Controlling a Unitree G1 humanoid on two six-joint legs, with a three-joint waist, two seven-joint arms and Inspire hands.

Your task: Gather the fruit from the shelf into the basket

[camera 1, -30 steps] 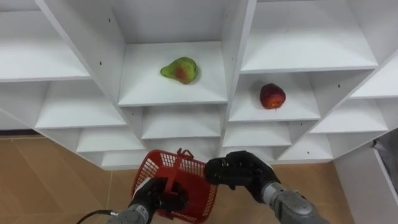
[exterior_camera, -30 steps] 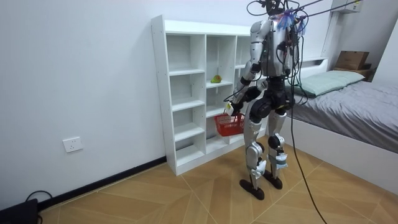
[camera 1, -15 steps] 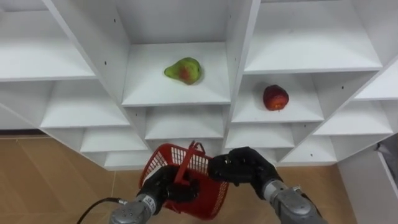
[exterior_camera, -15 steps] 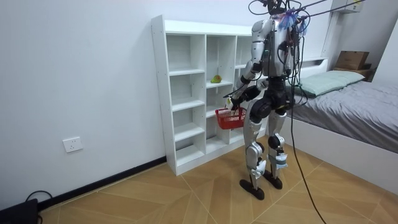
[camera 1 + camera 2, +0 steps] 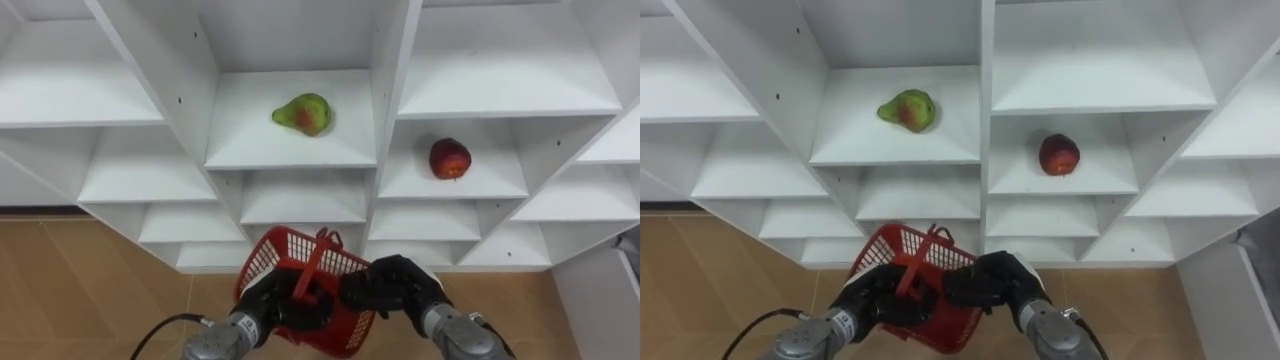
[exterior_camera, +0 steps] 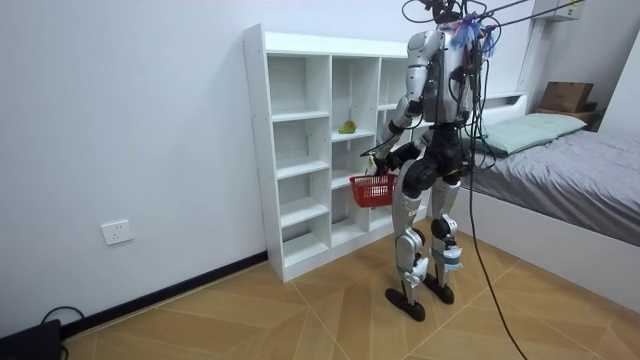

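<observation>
On the closet shelves: two fruits, one pear (image 5: 303, 113) and one apple (image 5: 450, 158), each alone in its own compartment.
Pear: green with a red patch. It lies on its side about the middle of the shelf board in the second column from the left, between the back edge and the front edge.
Apple: red. It sits about the middle of a board in the column to the right, one level lower than the pear.
Closet (image 5: 390, 60): one white unit of open compartments, four columns wide as the eye views show it. A white upright divider stands between the pear's compartment and the apple's.
Basket (image 5: 285, 262): one, of red plastic mesh, held in the air below the two fruits and in front of the lower shelves. It is tilted and its handle (image 5: 310, 268) stands up.
Left hand (image 5: 268, 308): its fingers are curled round the basket's handle and carry the basket.
Right hand (image 5: 392, 285): its fingers are curled together and it is at the basket's right rim. I cannot tell whether it touches the rim.
Robot: it stands upright on the wooden floor (image 6: 300, 310), facing the closet, with the basket in front of its hips.
Other things: one bed (image 6: 560, 170) with a green pillow (image 6: 530, 128) at the room view's right, one cardboard box (image 6: 565, 96) behind the bed, and one wall socket (image 6: 117, 232) low on the wall at the room view's left.
</observation>
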